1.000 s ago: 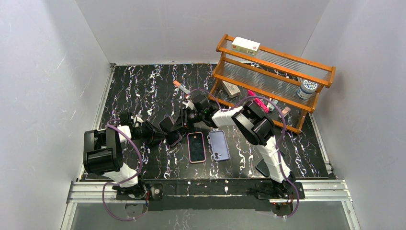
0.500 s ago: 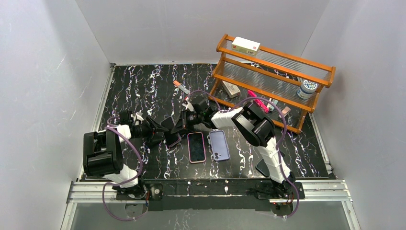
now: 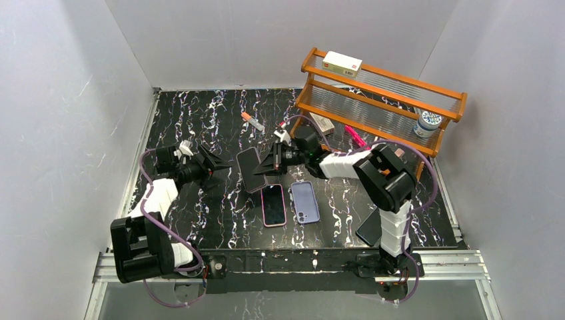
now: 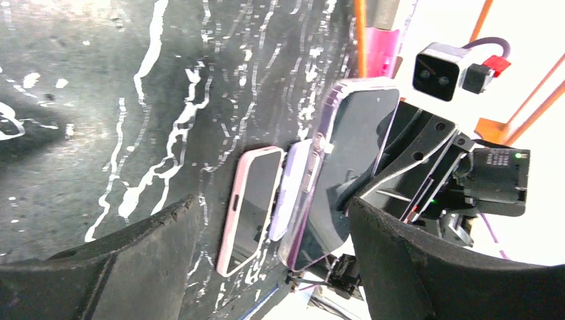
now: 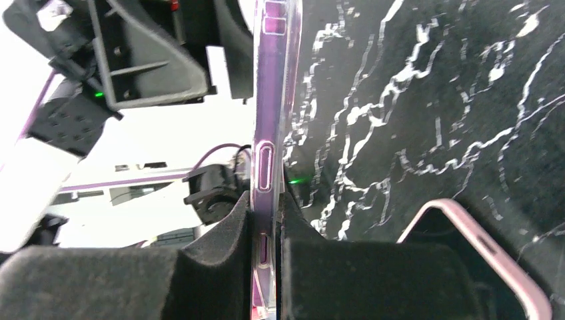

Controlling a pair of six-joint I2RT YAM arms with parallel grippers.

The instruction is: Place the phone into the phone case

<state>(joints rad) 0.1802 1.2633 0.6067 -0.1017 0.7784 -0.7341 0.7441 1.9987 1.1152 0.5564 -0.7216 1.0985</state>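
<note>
My right gripper (image 3: 266,165) (image 5: 266,200) is shut on the phone (image 3: 250,169) (image 4: 346,173), a dark-screened handset with a clear purple phone case (image 5: 270,133) round its rim. It holds the phone tilted on edge above the table. Both pads press the flat faces near the middle of one long side. My left gripper (image 3: 216,170) (image 4: 272,203) stands open to the left of the phone, apart from it, with nothing between its fingers. A pink-cased phone (image 3: 273,205) (image 4: 250,213) and a lilac handset (image 3: 305,201) lie flat on the black marble table (image 3: 200,120) just in front.
An orange wooden rack (image 3: 380,100) stands at the back right with a white box (image 3: 342,64) on top and a jar (image 3: 427,123) at its right end. An orange-tipped marker (image 3: 252,121) lies behind the grippers. A dark phone (image 3: 368,230) rests beside the right arm's base.
The left gripper has opened, let go of the phone and moved up. The right gripper has shut on the phone and carried it up and slightly right.
</note>
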